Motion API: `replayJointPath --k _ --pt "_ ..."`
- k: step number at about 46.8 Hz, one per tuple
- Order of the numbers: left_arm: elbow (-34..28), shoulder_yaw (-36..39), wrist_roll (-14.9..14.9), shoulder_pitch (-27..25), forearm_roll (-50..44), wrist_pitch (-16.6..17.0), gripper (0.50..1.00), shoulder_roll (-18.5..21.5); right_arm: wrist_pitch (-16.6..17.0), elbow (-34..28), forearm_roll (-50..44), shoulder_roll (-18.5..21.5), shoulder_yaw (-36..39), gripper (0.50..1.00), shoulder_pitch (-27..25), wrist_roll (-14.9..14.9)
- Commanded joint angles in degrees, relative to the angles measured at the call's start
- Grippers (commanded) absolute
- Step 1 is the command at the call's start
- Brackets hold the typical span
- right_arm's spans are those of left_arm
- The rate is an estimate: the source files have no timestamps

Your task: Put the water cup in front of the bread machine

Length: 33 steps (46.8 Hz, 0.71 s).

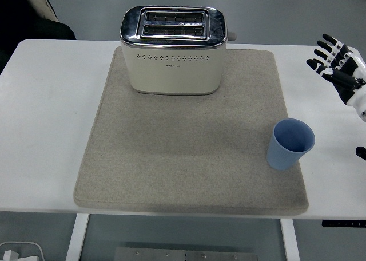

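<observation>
A light blue water cup (pixel 290 143) stands upright on the right edge of the grey mat (pixel 183 152), its mouth open and empty. The cream bread machine (pixel 172 50), a two-slot toaster with a chrome top, sits at the far middle of the mat. My right hand (pixel 337 63) hovers at the right edge of the picture, above and to the right of the cup, with its fingers spread and nothing in them. It is apart from the cup. My left arm does not show.
The white table (pixel 46 118) runs past the mat on both sides. A dark shape of a person (pixel 28 15) shows at the top left corner. Below the near edge, a white object (pixel 20 252) lies on the floor.
</observation>
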Motion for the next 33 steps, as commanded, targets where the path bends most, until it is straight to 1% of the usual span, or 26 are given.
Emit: replayJointPath --k 1,15,33 --pt "0.1 0.0 0.1 0.1 -0.2 0.1 0.999 0.0 -0.1 0.0 0.0 -0.2 0.1 0.919 0.0 0.0" --pt "0.4 0.0 0.0 0.0 -0.3 0.8 0.999 0.0 0.0 0.0 0.0 -0.2 0.3 0.919 0.0 0.0" --pt "0.4 0.0 0.0 0.1 -0.3 0.8 0.999 0.0 0.1 0.0 0.0 -0.2 0.2 0.919 0.0 0.0"
